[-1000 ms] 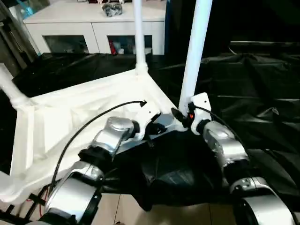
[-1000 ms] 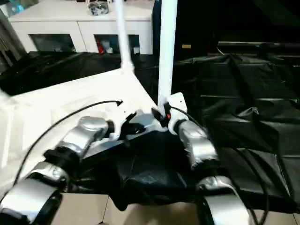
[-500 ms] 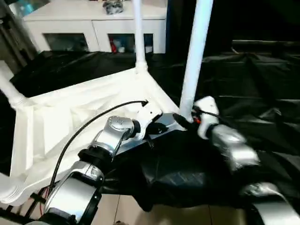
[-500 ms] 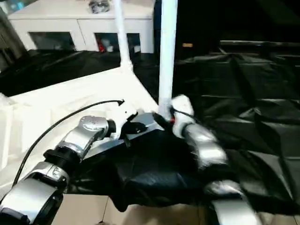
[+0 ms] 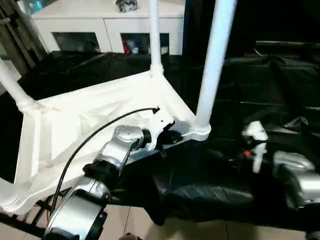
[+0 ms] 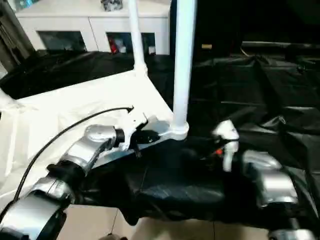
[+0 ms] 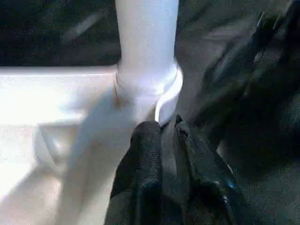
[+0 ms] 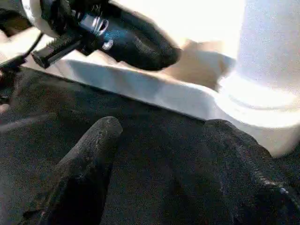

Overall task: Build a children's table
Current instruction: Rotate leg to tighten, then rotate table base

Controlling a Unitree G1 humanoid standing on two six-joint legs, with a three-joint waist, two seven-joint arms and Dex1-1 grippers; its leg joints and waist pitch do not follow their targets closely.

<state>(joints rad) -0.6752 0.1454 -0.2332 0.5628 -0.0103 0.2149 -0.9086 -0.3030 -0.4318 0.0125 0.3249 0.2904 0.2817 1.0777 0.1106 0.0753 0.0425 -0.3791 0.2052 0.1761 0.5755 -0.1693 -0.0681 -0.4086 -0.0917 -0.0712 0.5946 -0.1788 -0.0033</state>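
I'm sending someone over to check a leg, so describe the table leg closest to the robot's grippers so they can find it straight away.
On the black-draped work table, the white children's table lies upside down, legs up. The leg stands in the corner socket nearest the robot's right arm, with the left gripper at its base; it looks thickest and closest.

Head cameras look down from above the forearms; both wrist cameras sit close, facing the same table (image 5: 100,115) corner and leg (image 7: 146,42).

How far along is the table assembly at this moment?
Mostly done: the children's table lies upside down on the black-draped work table, a leg standing in each visible corner socket. The left hand rests at the near socket's rim; the right hand hangs open beside it. Left: turning it upright.
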